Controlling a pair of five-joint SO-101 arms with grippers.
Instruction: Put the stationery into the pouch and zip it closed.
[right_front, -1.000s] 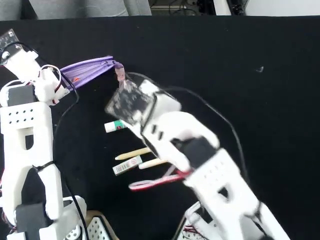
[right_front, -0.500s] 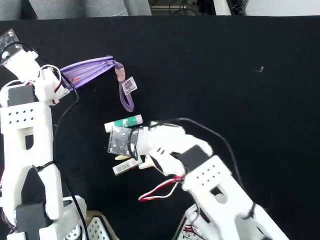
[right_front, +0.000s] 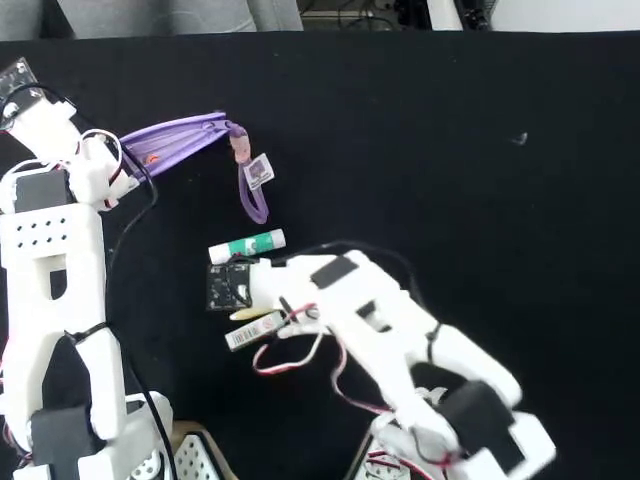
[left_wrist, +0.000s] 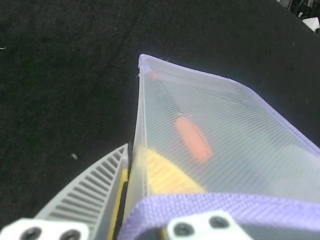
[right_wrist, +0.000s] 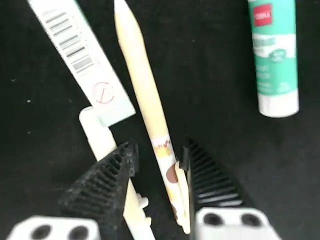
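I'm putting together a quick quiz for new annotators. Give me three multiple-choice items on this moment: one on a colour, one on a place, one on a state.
1. What colour is the pouch trim?
A) red B) purple C) green
2. Where does the glue stick lie?
A) on the table, outside the pouch B) inside the pouch C) on top of an arm
3. How is the right hand?
A) shut on the glue stick B) shut, empty C) open, with the cream pencil between its fingers

Answers: 1 B, the high view shows purple edging. 2 A, it lies on the black surface. 3 C, the right wrist view shows the fingers apart, either side of the pencil.
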